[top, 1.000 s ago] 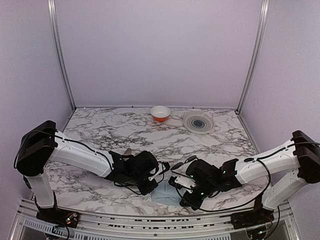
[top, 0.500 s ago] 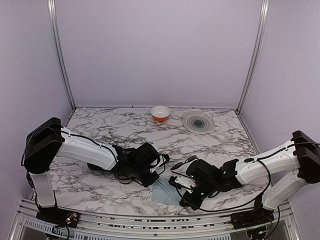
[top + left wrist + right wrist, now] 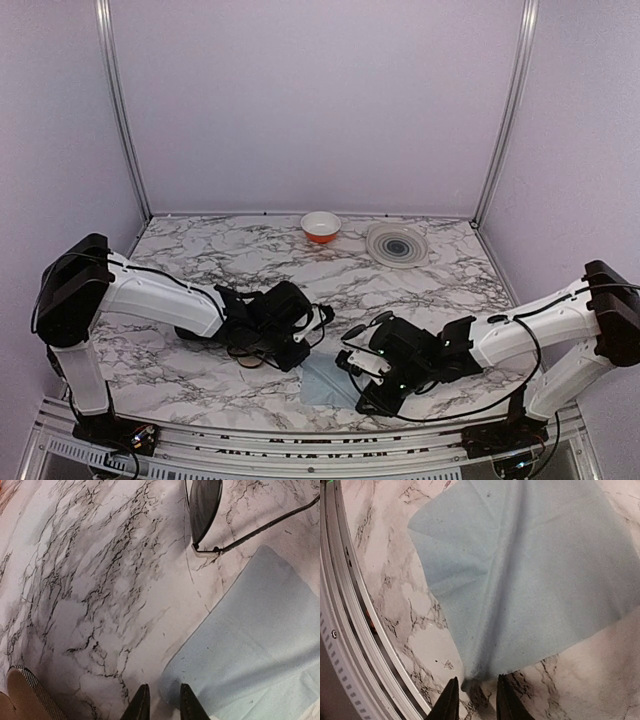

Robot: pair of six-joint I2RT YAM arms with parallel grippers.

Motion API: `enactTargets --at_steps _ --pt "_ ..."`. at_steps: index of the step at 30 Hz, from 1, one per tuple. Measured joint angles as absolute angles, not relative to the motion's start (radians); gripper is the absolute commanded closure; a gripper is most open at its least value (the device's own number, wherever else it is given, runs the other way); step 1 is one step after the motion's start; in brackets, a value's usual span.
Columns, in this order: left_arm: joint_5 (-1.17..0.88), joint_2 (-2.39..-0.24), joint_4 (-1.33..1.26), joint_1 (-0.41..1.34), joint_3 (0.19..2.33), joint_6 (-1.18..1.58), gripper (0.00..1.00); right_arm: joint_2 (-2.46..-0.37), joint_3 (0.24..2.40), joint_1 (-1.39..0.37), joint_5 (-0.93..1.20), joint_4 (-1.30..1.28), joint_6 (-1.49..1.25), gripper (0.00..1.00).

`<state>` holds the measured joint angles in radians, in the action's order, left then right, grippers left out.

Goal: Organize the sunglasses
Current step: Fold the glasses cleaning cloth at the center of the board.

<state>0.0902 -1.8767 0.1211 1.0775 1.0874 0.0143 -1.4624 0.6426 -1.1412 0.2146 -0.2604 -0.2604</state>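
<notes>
While my left claw (image 3: 161,701) hangs slightly spread and empty at the edge of the cloth (image 3: 260,630) and my right claw (image 3: 474,697) stands slightly spread at that cloth's near corner, the sunglasses (image 3: 204,505) lie on the tabletop (image 3: 100,580) just beyond the cloth, near the front edge's middle.

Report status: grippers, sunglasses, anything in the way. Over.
Left gripper and right gripper slightly open, empty, at edges of blue cloth. Sunglasses on the table beside cloth, unheld. Nothing blocking; plaid case off to the side.
</notes>
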Motion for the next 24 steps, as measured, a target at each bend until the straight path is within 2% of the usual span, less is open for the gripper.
enactTargets --at_steps 2,6,8,13,15,20,24 --pt "0.088 -1.836 0.129 1.077 1.073 0.01 0.73 -1.462 0.65 -1.141 0.196 -0.276 -0.26 0.73" --pt "0.087 -1.729 0.129 1.079 1.024 -0.002 0.6 -1.438 0.657 -1.141 0.144 -0.311 -0.259 0.72" --pt "0.088 -1.669 0.112 1.084 0.977 -0.023 0.49 -1.402 0.657 -1.141 0.115 -0.324 -0.257 0.71" --pt "0.102 -1.579 0.081 1.103 0.859 -0.051 0.41 -1.287 0.653 -1.141 0.06 -0.32 -0.239 0.68" --pt "0.104 -1.584 0.084 1.1 0.86 -0.036 0.04 -1.236 0.638 -1.141 0.04 -0.299 -0.233 0.67" --pt "0.115 -1.614 0.121 1.039 0.916 0.012 0.01 -1.174 0.609 -1.141 -0.018 -0.278 -0.231 0.65" --pt "0.16 -1.552 0.086 1.04 0.89 0.017 0.01 -1.161 0.603 -1.141 -0.064 -0.268 -0.232 0.64"
